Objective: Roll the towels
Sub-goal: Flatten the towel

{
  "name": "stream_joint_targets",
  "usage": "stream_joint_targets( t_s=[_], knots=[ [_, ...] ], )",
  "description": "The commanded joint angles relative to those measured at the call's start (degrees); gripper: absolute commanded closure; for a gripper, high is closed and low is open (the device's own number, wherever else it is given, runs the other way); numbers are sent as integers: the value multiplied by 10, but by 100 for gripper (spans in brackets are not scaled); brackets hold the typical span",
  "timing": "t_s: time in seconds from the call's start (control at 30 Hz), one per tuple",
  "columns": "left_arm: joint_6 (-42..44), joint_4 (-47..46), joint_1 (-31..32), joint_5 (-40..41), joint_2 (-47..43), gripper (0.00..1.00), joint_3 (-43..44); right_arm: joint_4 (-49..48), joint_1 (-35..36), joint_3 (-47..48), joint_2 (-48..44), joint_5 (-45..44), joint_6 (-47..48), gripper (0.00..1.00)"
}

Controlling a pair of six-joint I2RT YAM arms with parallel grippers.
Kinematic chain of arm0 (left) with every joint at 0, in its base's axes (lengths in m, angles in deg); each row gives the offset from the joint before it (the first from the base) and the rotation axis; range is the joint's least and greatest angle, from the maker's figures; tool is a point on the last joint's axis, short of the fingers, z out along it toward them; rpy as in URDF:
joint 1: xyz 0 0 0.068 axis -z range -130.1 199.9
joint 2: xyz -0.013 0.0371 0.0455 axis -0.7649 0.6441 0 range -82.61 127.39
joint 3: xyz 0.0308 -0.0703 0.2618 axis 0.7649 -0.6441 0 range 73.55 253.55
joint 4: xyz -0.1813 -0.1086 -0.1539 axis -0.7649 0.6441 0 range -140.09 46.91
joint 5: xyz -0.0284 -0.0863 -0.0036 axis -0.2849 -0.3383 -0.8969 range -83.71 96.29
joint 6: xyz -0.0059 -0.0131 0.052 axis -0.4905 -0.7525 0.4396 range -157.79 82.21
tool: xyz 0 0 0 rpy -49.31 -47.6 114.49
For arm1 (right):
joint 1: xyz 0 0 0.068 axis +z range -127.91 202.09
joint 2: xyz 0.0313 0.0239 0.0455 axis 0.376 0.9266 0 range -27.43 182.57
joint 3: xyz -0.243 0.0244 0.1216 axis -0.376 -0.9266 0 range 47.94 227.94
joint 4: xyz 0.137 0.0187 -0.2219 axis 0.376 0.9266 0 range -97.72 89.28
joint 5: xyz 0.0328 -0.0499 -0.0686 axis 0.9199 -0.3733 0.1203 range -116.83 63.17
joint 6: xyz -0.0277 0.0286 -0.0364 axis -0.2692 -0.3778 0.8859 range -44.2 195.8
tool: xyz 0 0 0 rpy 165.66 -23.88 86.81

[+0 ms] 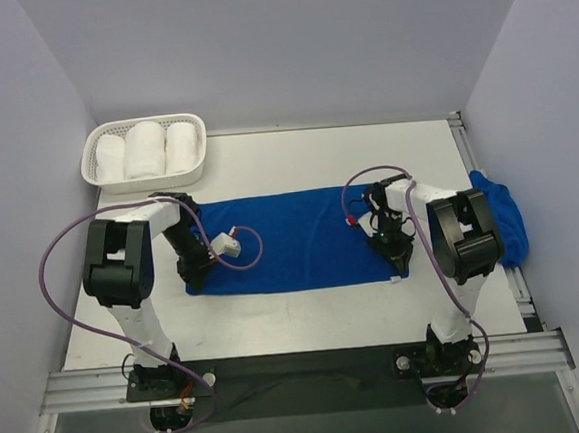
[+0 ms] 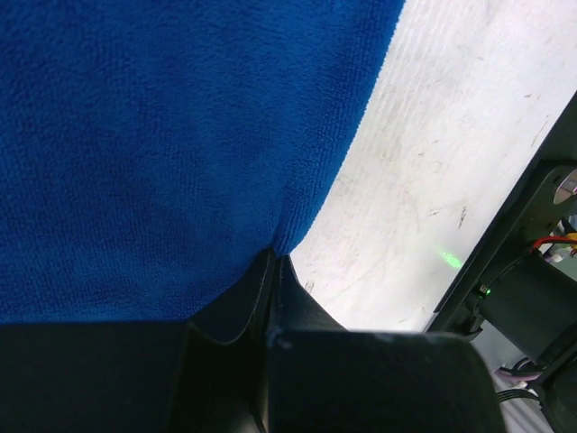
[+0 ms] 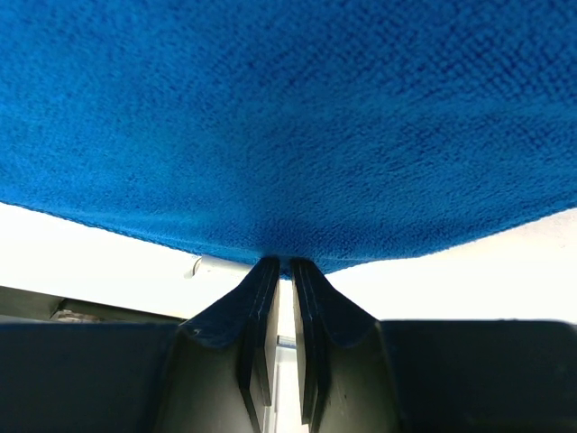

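Top external view: the towel (image 1: pixel 291 238) was seen flat, nothing rolled yet, its near corners pinched between the closed fingers of left gripper (image 2: pixel 275 256) and right gripper (image 3: pixel 279 261), a second towel (image 1: pixel 509 221) bunched beyond the right fingers.

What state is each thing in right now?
spread towel: flat, unrolled on the table.
bunched towel: crumpled at the right edge.
white rolls: rolled, three in the basket.
left gripper: shut on spread towel's near left corner.
right gripper: shut on its near right corner.

overhead view; wrist close-ups on towel (image 1: pixel 291 241)
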Motion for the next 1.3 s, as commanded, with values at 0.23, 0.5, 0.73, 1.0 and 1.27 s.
stream_joint_targets(
  t_s=[0.23, 0.5, 0.73, 1.0, 1.27],
  knots=[
    [-7, -70, -35, -12, -59, 57, -39, 33, -3, 7, 2, -5, 6, 87],
    [-41, -86, -115, -56, -179, 55, -54, 34, -1, -7, -24, 5, 6, 87],
    [-76, -154, -112, -27, -200, 73, -130, 36, 2, -15, -33, 13, 1, 88],
    [-133, -208, -96, -17, -169, 65, -154, 35, 2, -18, -24, 9, 2, 88],
    [-192, -276, -71, 39, -132, 76, -163, 31, 2, -22, -18, -6, 10, 89]
  ],
)
